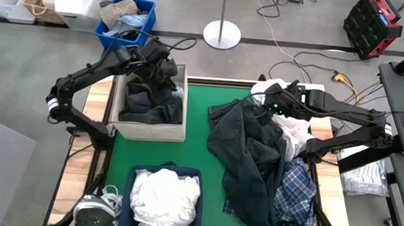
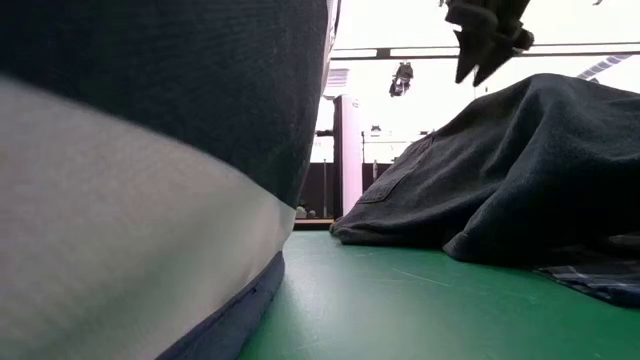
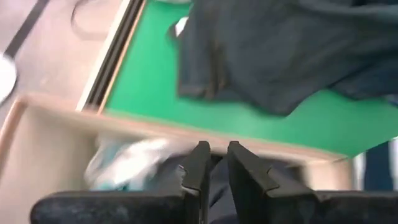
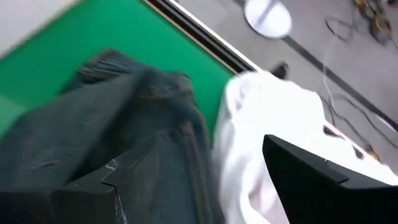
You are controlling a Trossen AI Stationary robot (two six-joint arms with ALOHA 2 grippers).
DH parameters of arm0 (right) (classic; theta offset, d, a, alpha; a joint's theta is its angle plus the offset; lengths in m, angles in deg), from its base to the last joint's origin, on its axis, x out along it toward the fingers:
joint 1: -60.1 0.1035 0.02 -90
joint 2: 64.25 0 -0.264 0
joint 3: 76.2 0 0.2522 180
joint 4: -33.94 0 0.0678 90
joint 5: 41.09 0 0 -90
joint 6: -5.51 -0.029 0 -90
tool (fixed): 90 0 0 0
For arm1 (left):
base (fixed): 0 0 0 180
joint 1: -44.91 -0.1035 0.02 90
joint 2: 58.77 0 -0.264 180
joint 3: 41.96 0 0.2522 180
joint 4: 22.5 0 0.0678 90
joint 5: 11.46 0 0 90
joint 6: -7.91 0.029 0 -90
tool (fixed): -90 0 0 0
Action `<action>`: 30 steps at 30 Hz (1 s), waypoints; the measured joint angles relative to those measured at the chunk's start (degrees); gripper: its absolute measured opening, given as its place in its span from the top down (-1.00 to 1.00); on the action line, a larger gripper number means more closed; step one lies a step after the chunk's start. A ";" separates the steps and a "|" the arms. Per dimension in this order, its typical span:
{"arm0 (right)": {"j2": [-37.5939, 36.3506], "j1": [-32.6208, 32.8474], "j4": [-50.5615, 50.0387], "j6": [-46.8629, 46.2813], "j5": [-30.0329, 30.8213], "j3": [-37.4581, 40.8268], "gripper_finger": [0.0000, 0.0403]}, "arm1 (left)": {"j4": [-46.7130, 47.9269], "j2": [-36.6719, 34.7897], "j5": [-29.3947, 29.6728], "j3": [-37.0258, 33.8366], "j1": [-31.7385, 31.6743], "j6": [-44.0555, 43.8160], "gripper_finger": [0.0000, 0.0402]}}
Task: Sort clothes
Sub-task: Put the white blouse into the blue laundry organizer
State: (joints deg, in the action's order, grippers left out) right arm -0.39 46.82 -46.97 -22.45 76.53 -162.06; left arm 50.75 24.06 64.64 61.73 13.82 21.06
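A beige box (image 1: 148, 131) at the table's far left holds dark garments (image 1: 149, 103) and a pale one (image 3: 124, 167). My left gripper (image 3: 217, 155) hovers over the box's far right corner, its fingers almost together above dark cloth. A navy bin (image 1: 135, 174) at the near edge holds white clothes (image 1: 165, 197). On the green mat to the right lies a heap: a dark garment (image 1: 250, 155), a blue-and-white plaid shirt (image 1: 294, 196) and white garments (image 1: 295, 128). My right gripper (image 1: 270, 103) hangs open above the heap's far end, touching nothing. My left gripper holds nothing between its two fingers; a dark garment lies beyond them. It comes from above, slanting down into the box. The cloth (image 1: 166, 76) lies below it on the pile in the box.
Beyond the table's far edge stand a blue crate (image 1: 146, 13) with a tan and pale-blue bundle, clear tubs (image 1: 74, 3) and a lamp base (image 1: 222, 34). A coiled cable (image 1: 99, 207) lies at the near left corner. Bare green mat (image 1: 200, 138) shows between box and heap.
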 joint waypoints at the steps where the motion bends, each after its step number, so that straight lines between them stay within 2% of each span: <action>1: 0.00 -0.77 -0.74 -0.83 0.02 0.35 -0.37 | -0.92 -0.50 -0.19 0.00 1.06 -0.24 0.82; 8: 0.08 -6.18 -1.95 -2.41 -0.06 3.49 -0.36 | -6.71 -3.77 0.00 -0.09 9.03 -0.95 0.82; 15: 0.08 -12.97 -2.04 -5.08 2.89 6.15 -0.38 | -9.78 -7.16 8.86 -0.09 15.29 -1.22 0.82; 30: 0.08 -24.22 -2.46 -4.43 4.09 13.85 -0.36 | -10.47 -10.57 8.93 -3.54 17.28 -2.84 0.82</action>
State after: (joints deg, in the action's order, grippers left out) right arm -0.31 22.61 -49.44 -26.87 80.61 -148.20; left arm 40.28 13.50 73.57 58.19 31.10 18.21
